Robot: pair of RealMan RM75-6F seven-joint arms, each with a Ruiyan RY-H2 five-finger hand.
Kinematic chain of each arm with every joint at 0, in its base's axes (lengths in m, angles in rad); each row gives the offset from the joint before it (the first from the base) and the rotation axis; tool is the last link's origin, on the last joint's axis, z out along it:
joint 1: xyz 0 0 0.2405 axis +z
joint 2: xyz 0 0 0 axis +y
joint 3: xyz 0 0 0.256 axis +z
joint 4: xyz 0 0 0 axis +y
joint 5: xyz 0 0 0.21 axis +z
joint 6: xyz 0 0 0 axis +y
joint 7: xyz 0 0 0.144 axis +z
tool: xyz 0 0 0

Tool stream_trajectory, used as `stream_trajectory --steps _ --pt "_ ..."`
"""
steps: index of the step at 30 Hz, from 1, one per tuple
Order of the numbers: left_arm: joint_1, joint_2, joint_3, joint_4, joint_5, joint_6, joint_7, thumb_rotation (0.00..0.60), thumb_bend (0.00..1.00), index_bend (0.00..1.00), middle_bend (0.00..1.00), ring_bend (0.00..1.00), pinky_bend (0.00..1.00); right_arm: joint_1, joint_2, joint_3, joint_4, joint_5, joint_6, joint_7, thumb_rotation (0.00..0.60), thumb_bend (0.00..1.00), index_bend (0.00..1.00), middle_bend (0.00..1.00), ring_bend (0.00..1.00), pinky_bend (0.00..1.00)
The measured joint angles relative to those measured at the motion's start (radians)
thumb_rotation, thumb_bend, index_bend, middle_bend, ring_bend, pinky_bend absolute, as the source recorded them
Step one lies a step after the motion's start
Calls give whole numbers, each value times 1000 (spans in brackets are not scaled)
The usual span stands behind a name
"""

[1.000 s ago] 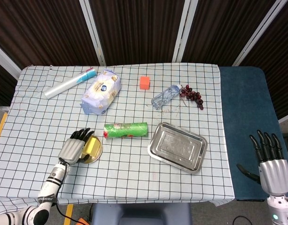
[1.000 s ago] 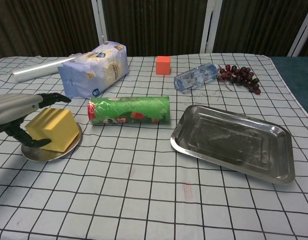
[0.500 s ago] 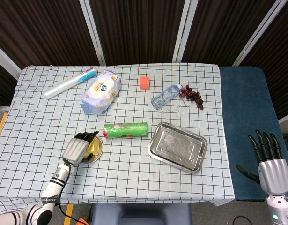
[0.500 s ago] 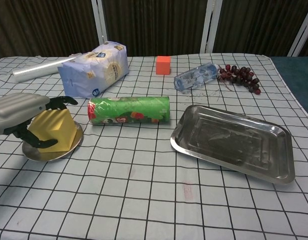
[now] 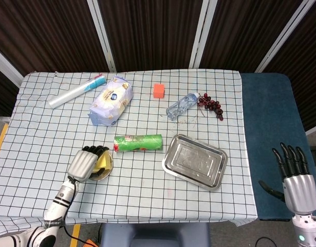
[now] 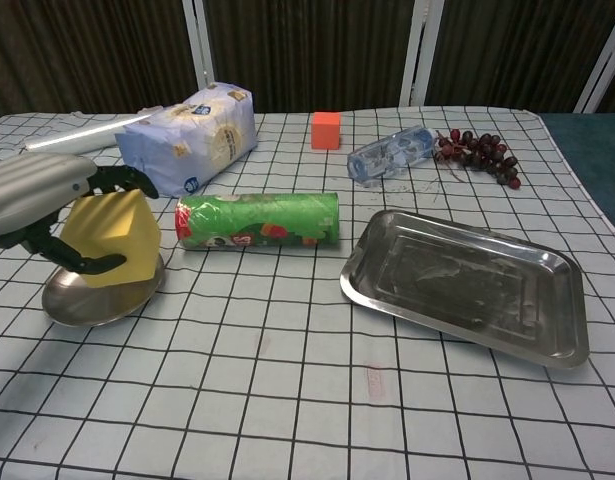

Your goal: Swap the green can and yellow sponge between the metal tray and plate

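- Chest view shows the left hand wrapped round the sponge, fingers over the top edge and the thumb under its near face; the block is tilted, and whether its lower edge touches the plate I cannot tell.
- Head view puts that hand and plate at about 8 o'clock on the table, with the can lying on its side just beside them towards 3 o'clock.
- The can rests on the cloth between plate and tray, in neither.
- The tray sits at about 4 o'clock, nothing in it.
- The right hand hangs off the table at far 4 o'clock, fingers spread and holding nothing.
- Likely step: carrying the sponge across to the tray, which lies on the other side of the can.
- Risk: the sponge is soft, so a squeeze that deforms it may let it slip out mid-carry, most likely if the hold is only on its upper part.
- Risk: a low path towards 3 o'clock would knock the can; being round and on its side, it could roll.
- Risk: dragging the sponge's lower corner could shift or tip the light plate.
- Risk: the tray's raised rim may catch the sponge on a shallow approach.
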Motion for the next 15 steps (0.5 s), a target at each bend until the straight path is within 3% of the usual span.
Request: stream_trajectory --steps 7,15 --pt "-11 -34 7 -67 41 6 44 600 364 240 482 514 558 -8 10 -5 -9 -19 20 33 600 66 0 0 0 0" --pt "-55 -191 5 -31 -26 -81 152 600 363 237 468 498 558 -21 28 -9 -15 -41 51 75 600 66 0 0 0 0"
